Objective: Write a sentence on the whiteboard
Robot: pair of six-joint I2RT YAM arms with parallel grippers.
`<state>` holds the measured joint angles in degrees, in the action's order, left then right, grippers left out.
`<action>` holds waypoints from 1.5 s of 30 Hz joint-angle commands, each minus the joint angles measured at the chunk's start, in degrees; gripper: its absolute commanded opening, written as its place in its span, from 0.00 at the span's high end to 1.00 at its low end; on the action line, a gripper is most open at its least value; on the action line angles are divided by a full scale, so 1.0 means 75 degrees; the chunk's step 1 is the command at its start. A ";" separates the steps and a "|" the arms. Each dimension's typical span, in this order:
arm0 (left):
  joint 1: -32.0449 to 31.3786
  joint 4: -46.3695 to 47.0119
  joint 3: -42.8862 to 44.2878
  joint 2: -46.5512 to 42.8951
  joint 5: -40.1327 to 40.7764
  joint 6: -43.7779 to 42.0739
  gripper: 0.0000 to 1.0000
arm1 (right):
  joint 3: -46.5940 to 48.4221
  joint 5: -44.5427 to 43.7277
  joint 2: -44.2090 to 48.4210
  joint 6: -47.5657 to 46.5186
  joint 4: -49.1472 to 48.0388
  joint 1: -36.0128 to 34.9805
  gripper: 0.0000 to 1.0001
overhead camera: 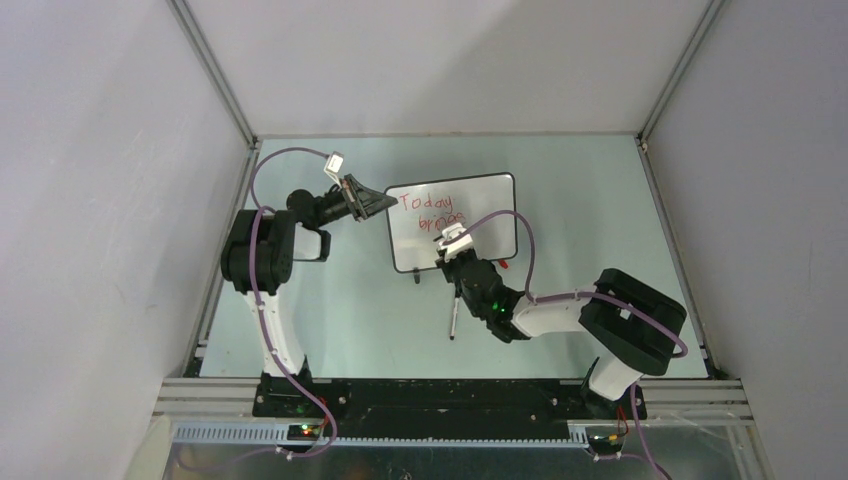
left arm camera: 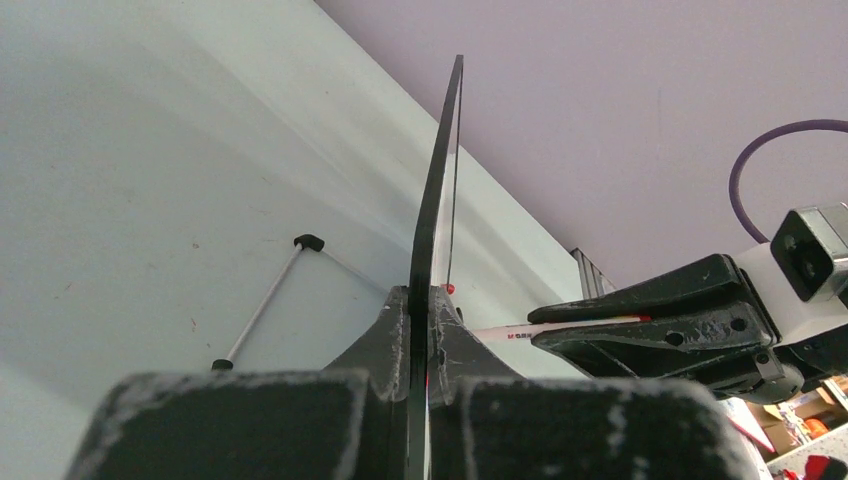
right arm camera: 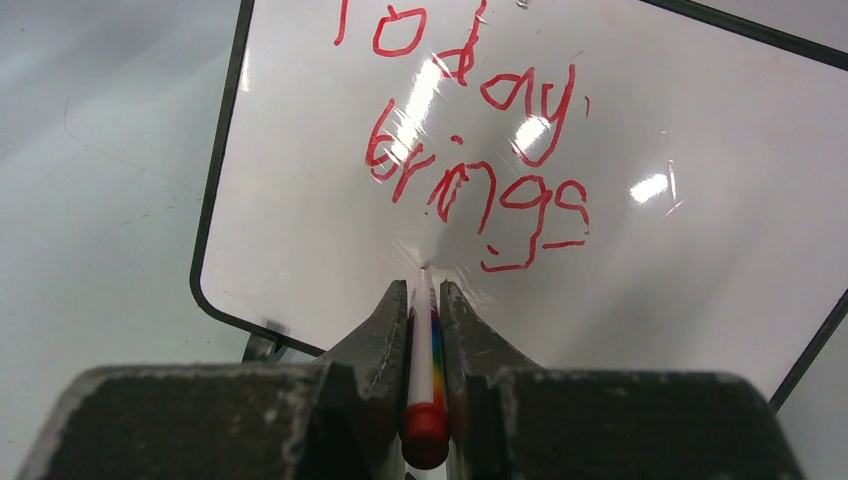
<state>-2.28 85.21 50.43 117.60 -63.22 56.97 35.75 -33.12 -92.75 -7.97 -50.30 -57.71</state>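
Observation:
The whiteboard (overhead camera: 470, 205) stands tilted at the table's middle, with a black frame and a white face. Red words "Today brings" (right arm camera: 470, 150) fill two lines on it. My left gripper (overhead camera: 385, 203) is shut on the board's left edge (left arm camera: 437, 200), seen edge-on in the left wrist view. My right gripper (right arm camera: 424, 290) is shut on a white marker (right arm camera: 424, 350) with a red end. The marker's tip touches the board just below "brings". The right gripper (overhead camera: 452, 240) sits over the board's lower middle in the top view.
A thin stick-like object (overhead camera: 454, 315) lies on the table below the board. The board's wire stand with a black foot (left arm camera: 308, 241) rests on the table behind it. Grey walls and metal rails (overhead camera: 215, 270) enclose the table.

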 commanded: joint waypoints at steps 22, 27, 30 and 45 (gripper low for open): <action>0.0059 0.0358 0.0141 -0.0028 0.0088 -0.0166 1.00 | 0.0388 0.0239 -0.0044 0.0203 0.0308 -0.0019 1.00; 0.0058 0.0358 0.0123 -0.0025 0.0097 -0.0166 1.00 | 0.0386 0.0087 0.0033 0.0190 0.0491 -0.0051 1.00; 0.0058 0.0358 0.0128 -0.0024 0.0091 -0.0166 1.00 | 0.0385 -0.0007 0.0055 0.0195 0.0595 -0.0053 1.00; 0.0059 0.0358 0.0107 -0.0049 0.0105 -0.0192 1.00 | 0.0378 -0.0641 0.0053 -0.0063 0.0523 -0.0050 1.00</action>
<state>-2.26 85.23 50.43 117.60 -62.96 56.90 37.01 -34.24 -93.30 -7.35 -46.50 -58.41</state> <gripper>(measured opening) 0.033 0.151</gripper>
